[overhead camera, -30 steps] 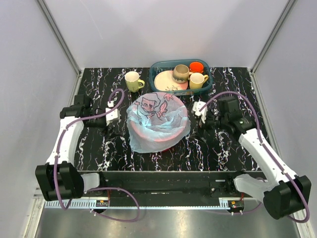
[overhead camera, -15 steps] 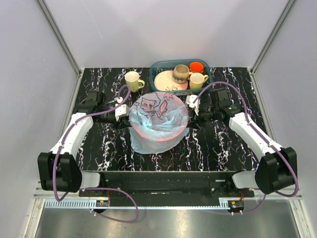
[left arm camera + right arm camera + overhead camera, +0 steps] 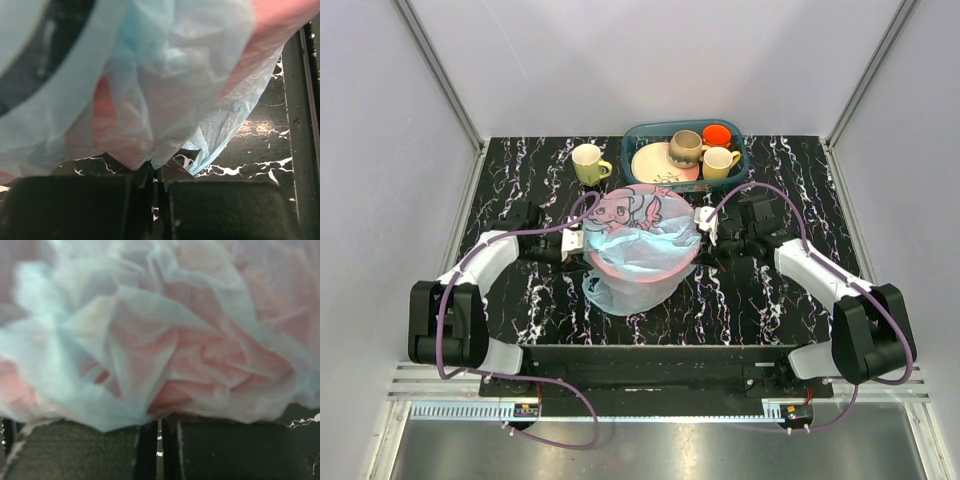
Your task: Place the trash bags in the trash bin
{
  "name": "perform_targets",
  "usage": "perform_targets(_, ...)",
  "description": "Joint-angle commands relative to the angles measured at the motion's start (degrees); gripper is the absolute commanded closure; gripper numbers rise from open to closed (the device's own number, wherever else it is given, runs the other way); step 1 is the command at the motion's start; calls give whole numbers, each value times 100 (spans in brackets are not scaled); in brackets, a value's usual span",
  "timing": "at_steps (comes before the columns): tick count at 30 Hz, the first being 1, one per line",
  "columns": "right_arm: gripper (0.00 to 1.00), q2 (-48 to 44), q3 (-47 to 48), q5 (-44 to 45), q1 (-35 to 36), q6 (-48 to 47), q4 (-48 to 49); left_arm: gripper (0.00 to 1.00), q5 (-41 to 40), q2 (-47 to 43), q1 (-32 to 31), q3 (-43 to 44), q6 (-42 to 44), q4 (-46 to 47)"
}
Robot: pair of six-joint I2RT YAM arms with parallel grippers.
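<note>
The trash bag [image 3: 642, 238], thin light-blue film with a pink cartoon print, lies draped over the round red trash bin [image 3: 623, 271] in the middle of the table, and a loose flap hangs down the near side. My left gripper [image 3: 586, 243] is shut at the bin's left rim. In the left wrist view a fold of the bag [image 3: 165, 75] runs down into the closed left gripper [image 3: 156, 172]. My right gripper [image 3: 701, 232] is shut at the right rim. The right wrist view is filled by bunched bag [image 3: 150, 340], pinched in the right gripper [image 3: 159, 422].
A teal dish tray [image 3: 633, 138] at the back holds a plate and three cups. A yellow mug [image 3: 588, 163] stands on the table left of it. White walls close in the black marbled table on three sides.
Both arms swung in from the sides to the bin's rim and both grippers went from open to shut on the bag's edges. The bag has bunched up and its print has shifted back.
</note>
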Motion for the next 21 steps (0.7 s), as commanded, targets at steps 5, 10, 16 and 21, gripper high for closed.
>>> perform_targets(5,100,-46,-208,338,-149,-325,-292,90,-232,-65,36,-82,560,59)
perform_targets(10,28,-556,195,549,-228,-264,-941,42,172,-400,729,584,1573,-1774)
perform_targets(16,10,-909,873,268,-211,184,-1444,32,374,-128,1205,1816,1906,-2957)
perform_targets(21,19,-408,1215,207,-202,1,-1383,33,559,74,881,1957,1228,-2016)
